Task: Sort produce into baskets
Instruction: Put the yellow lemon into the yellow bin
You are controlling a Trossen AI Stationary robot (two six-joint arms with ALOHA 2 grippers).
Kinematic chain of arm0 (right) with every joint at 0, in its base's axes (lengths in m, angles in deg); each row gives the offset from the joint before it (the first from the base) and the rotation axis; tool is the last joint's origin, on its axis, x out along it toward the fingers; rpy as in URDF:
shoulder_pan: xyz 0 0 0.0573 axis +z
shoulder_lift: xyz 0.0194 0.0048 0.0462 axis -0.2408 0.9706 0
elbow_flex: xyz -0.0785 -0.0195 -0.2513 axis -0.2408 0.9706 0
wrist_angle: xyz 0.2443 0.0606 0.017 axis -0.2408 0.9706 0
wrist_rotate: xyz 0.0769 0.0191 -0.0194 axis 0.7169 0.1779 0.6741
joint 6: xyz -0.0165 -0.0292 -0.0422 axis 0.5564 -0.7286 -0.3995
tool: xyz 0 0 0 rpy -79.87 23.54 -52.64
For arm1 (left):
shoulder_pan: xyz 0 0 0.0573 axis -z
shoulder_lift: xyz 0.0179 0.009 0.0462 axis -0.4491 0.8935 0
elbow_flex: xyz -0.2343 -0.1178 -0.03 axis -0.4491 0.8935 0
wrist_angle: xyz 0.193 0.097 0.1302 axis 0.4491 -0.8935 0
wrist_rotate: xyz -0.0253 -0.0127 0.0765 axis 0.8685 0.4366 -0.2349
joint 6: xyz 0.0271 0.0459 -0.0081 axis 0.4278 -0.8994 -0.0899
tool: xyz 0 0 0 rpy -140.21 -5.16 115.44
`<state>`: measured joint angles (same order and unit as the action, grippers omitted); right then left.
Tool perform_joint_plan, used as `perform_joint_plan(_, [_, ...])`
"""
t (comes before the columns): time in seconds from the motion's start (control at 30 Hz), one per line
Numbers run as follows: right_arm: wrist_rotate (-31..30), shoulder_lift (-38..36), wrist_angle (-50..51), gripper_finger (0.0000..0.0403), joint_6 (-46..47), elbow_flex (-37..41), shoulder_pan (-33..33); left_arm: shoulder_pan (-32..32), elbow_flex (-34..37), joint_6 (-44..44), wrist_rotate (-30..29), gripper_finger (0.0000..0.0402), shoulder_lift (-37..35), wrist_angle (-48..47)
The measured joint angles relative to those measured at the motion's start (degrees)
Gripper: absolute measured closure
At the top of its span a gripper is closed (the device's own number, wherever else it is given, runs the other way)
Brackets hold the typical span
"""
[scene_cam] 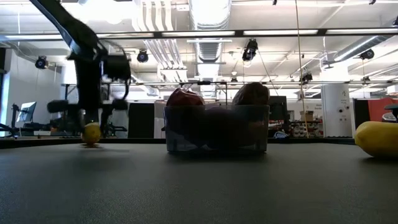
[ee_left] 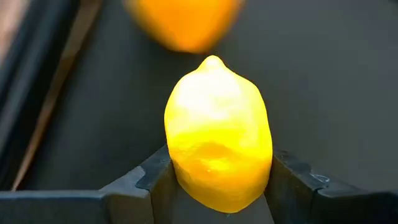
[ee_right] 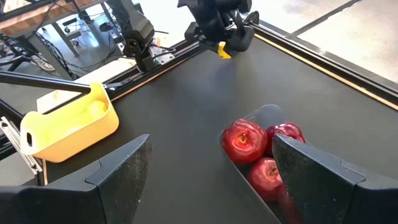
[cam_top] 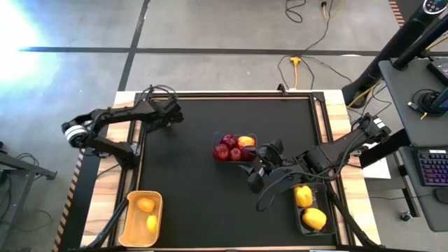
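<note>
My left gripper (cam_top: pixel 170 112) is at the table's far left, shut on a yellow lemon (ee_left: pixel 217 149), which also shows low by the table in the low view (scene_cam: pixel 91 133). My right gripper (cam_top: pixel 256 173) is open and empty, just off the near right corner of the clear bin (cam_top: pixel 234 148). The bin holds several dark-red fruits (ee_right: pixel 244 140) and one red-yellow one (cam_top: pixel 246 141). The yellow-orange bin (cam_top: pixel 142 218), at the near left, holds two lemons. The dark bin (cam_top: pixel 311 210), at the near right, holds two yellow peppers. My left gripper pinches the lemon between its two fingers, one finger (ee_left: pixel 158 174) on each of its long sides (ee_left: pixel 180 168). The lemon's pointed tip (ee_left: pixel 212 61) faces away from the gripper. In the low view the fingers come from above. Whether the lemon touches the table I cannot tell.
A blurred yellow-orange shape (ee_left: pixel 183 22) lies beyond the held lemon in the left wrist view; what it is I cannot tell. A yellow pepper (scene_cam: pixel 378 138) shows at the right of the low view. Bare black tabletop (cam_top: pixel 189 189) lies between the bins.
</note>
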<state>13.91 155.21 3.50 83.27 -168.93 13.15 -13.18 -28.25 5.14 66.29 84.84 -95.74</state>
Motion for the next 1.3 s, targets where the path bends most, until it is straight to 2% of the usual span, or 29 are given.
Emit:
perform_joint_plan(0.13, [0.0, 0.0, 0.0, 0.0078, 0.0, 0.0, 0.0, 6.5, -2.6, -14.4, 5.2, 0.0227, -8.0, -0.7])
perform_joint_plan(0.27, [-0.3, 0.0, -0.2, 0.0078, -0.4, 0.0, 0.0, 17.6, -6.2, -24.2, 8.5, 0.0227, -16.2, -3.2])
perform_joint_plan(0.5, [-1.1, 0.0, -2.0, 0.0078, -7.1, 0.0, -1.7, 42.1, -16.3, -31.0, 6.9, 0.0227, -23.7, -18.3])
perform_joint_plan(0.6, [-1.8, 0.0, -3.0, 0.0078, -7.3, 0.0, -2.7, 53.3, -19.5, -27.2, 7.1, 0.0227, -24.1, -24.4])
perform_joint_plan(0.73, [-1.7, 0.0, -2.8, 0.0078, -6.2, 0.0, -3.1, 67.5, -20.5, -17.7, 7.6, 0.0227, -23.7, -31.0])
perform_joint_plan(0.93, [-0.3, 0.0, -3.3, 0.0078, 1.0, 0.0, -2.6, 85.4, -18.8, -3.8, 11.9, 0.0227, -22.4, -32.1])
perform_joint_plan(1.13, [7.2, 1.2, -8.7, 0.0078, 4.1, -0.1, -1.1, 96.3, -18.6, 7.5, 13.9, 0.0222, -19.6, -31.7])
perform_joint_plan(1.3, [10.6, 5.2, -17.1, 0.0078, 3.9, -0.1, -0.2, 101.0, -18.6, 9.1, 16.9, 0.0208, -15.7, -30.3])
